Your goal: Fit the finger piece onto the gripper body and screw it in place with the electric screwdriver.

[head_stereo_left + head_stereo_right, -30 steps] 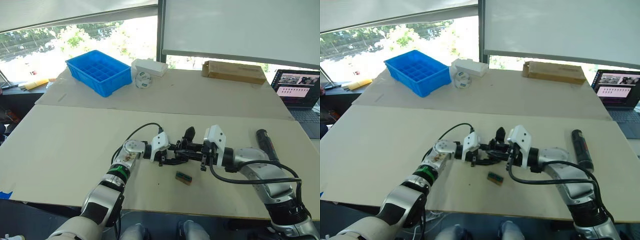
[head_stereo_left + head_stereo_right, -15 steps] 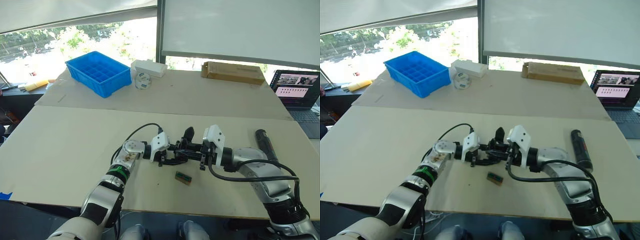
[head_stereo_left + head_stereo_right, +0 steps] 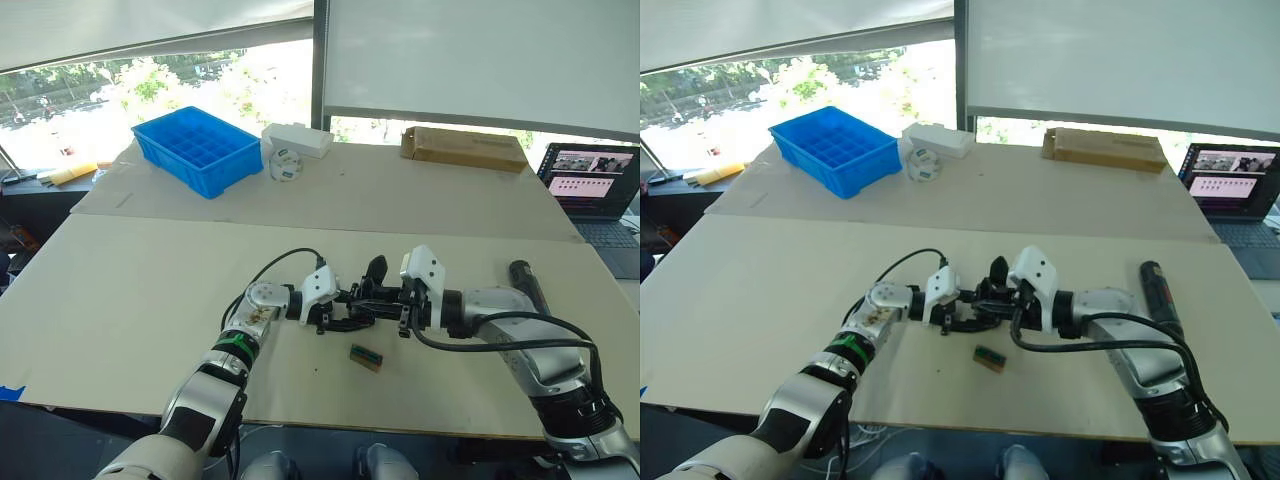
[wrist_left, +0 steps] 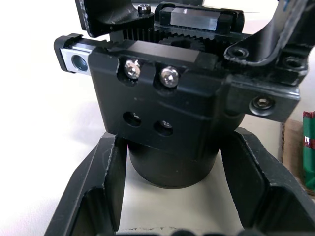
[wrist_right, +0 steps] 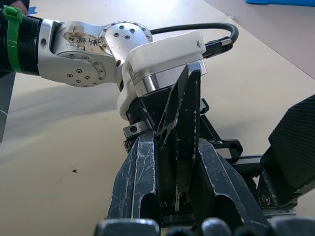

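Observation:
The gripper body [image 4: 167, 108], a black assembly with a round base and gear teeth on top, stands on the table between my two grippers [image 3: 362, 302]. My left gripper [image 4: 173, 152] is shut on its round base from the left. Coming in from the right, my right gripper [image 5: 176, 145] is shut on the finger piece [image 5: 184, 123], a black tapered wedge held against the top of the body. The electric screwdriver [image 3: 526, 284] lies on the table to the right, beyond my right forearm, with nothing holding it.
A small green-and-brown block [image 3: 367, 356] lies just in front of the grippers. At the back stand a blue compartment bin [image 3: 195, 147], a white box [image 3: 300, 138], a tape roll [image 3: 284, 163] and a cardboard box [image 3: 464, 148]. A laptop [image 3: 590, 180] sits far right.
My right gripper has edged a little to the left, closer over the gripper body, still holding the finger piece. The left gripper and the body have stayed put.

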